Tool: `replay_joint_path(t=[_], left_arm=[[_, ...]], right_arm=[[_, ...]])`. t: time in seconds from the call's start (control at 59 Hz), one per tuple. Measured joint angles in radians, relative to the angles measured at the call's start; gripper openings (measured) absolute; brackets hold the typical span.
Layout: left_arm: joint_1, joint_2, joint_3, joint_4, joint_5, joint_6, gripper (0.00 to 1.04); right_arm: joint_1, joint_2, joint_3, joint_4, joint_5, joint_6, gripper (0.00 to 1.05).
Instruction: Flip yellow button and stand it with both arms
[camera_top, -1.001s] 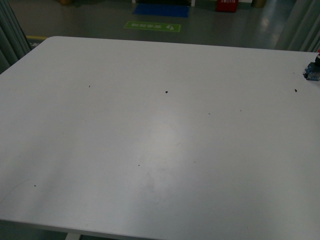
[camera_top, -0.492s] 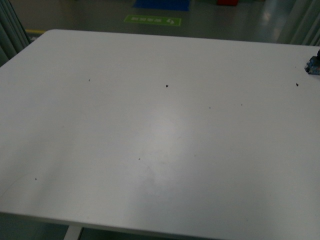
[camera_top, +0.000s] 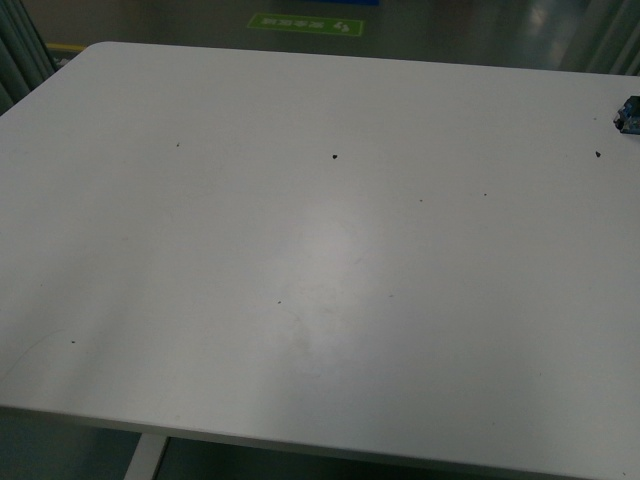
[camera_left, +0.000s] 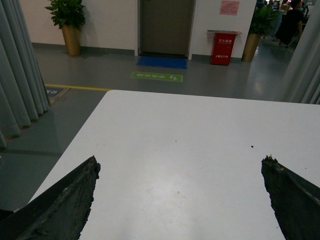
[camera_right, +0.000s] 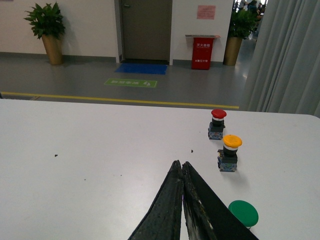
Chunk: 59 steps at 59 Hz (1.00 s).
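Here the left gripper (camera_left: 180, 172) hangs spread wide over the bare white table (camera_left: 190, 130); at lower centre of the right wrist view the right gripper (camera_right: 181, 167) is pressed together, the yellow button (camera_right: 230, 152) standing upright at right, between a red button (camera_right: 217, 123) and a green cap (camera_right: 244, 212)

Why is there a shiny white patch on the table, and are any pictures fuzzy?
Front view: ceiling light glares off the table; the picture is dim and soft. Left wrist view: a fainter sheen, fingers blurry. Right wrist view: brightest, the yellow button sharp.
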Motion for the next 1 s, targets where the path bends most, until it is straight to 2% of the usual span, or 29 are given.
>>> replay_joint_path(t=[0.441,0.543,0.899,0.933,1.001], left_arm=[[0.000,0.000,0.000,0.000,0.000,0.000,0.98],[0.000,0.000,0.000,0.000,0.000,0.000,0.98],[0.000,0.000,0.000,0.000,0.000,0.000,0.98],[0.000,0.000,0.000,0.000,0.000,0.000,0.98],[0.000,0.000,0.000,0.000,0.000,0.000,0.98]], right_arm=[[0.000,-0.140,0.000,-0.141,0.000,0.000,0.03],[0.000,-0.266,0.000,-0.301,0.000,0.000,0.03],[0.000,-0.304,0.000,-0.311,0.000,0.000,0.03],[0.000,-0.304,0.000,-0.311,0.000,0.000,0.06],[0.000,-0.304,0.000,-0.311,0.000,0.000,0.20]])
